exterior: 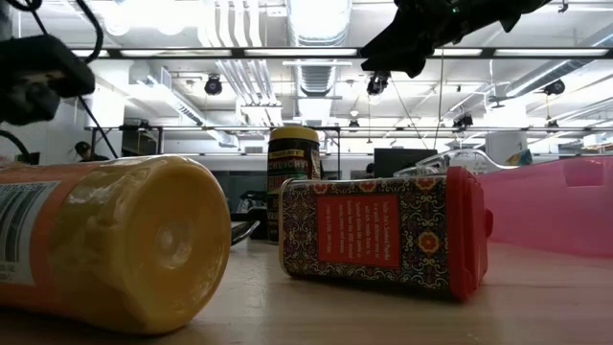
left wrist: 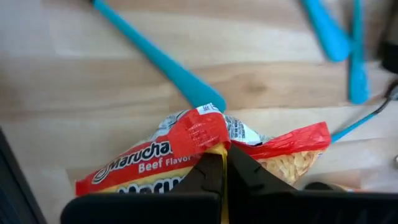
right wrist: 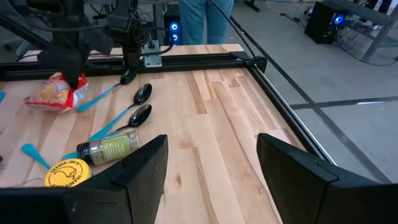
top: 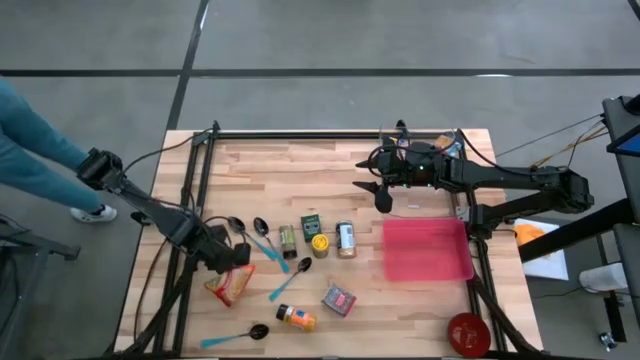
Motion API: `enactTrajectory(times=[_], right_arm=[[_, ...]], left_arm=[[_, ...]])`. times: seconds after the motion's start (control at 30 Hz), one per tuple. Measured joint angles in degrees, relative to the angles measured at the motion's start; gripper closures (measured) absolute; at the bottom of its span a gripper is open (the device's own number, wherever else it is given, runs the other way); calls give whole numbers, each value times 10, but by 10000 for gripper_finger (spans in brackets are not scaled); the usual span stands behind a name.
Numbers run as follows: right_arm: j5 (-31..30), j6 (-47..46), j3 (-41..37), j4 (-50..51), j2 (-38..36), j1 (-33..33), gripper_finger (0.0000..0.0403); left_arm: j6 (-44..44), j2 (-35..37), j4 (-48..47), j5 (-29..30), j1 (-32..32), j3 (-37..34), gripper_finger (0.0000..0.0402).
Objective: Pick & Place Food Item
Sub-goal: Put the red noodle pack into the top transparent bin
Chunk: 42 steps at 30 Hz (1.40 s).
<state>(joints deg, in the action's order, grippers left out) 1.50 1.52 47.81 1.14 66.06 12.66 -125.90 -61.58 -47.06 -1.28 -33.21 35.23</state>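
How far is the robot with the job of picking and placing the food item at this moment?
Done: the left hand has shut on the ramen packet by its edge. In hand: the packet hangs from it near the table's left side. Left: carrying it over, probably to the pink tray, which holds nothing yet. The right hand waits open near the far edge.

Four camera views of one wooden bench (top: 300, 190).
One looks straight down on the whole bench; one sits at bench level, very near a tipped bottle (exterior: 105, 244); the left wrist view looks down closely and the right one across the bench, sharing the noodle packet (left wrist: 199, 149).
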Motion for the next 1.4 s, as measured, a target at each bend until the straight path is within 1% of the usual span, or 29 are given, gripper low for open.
enactTrajectory(times=[0.4, 0.53, 0.63, 0.83, 1.1, 1.27, 1.4], right_arm=[[0, 0, 0, 0, 0, 0, 158], [0, 0, 0, 0, 0, 0, 158], [0, 0, 0, 0, 0, 0, 158], [0, 0, 0, 0, 0, 0, 158], [0, 0, 0, 0, 0, 0, 158], [0, 0, 0, 0, 0, 0, 158], [0, 0, 0, 0, 0, 0, 158]], left_arm=[[106, 0, -74, 147, 0, 70, 401], [149, 0, -88, 206, 0, 93, 401], [189, 0, -95, 264, 0, 110, 401], [296, 0, -99, 396, 2, 136, 401], [442, 0, -83, 537, 23, 141, 401], [550, 0, -35, 589, 60, 140, 401], [658, -6, 29, 593, 108, 140, 401]])
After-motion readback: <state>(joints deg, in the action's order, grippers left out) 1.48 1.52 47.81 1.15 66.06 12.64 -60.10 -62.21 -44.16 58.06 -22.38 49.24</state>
